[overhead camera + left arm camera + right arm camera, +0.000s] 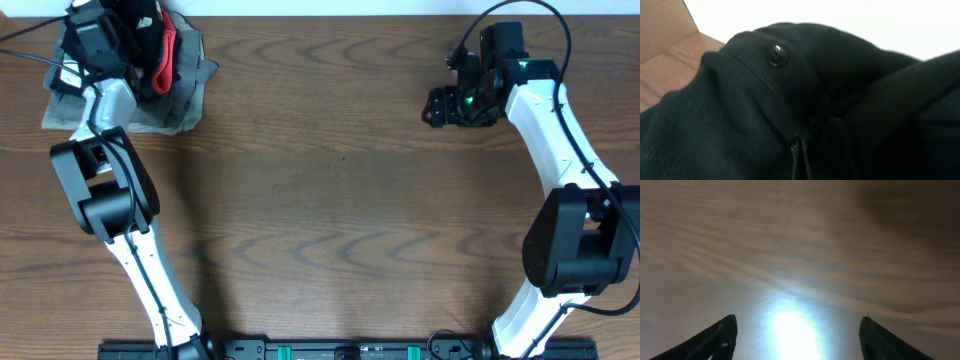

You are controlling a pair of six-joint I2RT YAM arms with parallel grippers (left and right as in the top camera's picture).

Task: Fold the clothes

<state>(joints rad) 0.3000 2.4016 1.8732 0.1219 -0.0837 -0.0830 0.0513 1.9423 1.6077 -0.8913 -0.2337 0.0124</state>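
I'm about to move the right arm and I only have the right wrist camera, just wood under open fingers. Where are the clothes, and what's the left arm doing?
Observer: The black garment is bunched at the far left corner of the table, on top of a grey-olive garment.
Operator: Does the left gripper have it?
Observer: Its wrist view shows the left gripper shut, apparently pinching the black fabric.
Operator: Anything between my gripper and there?
Observer: Overhead, only bare wood lies between the right gripper and the garments.
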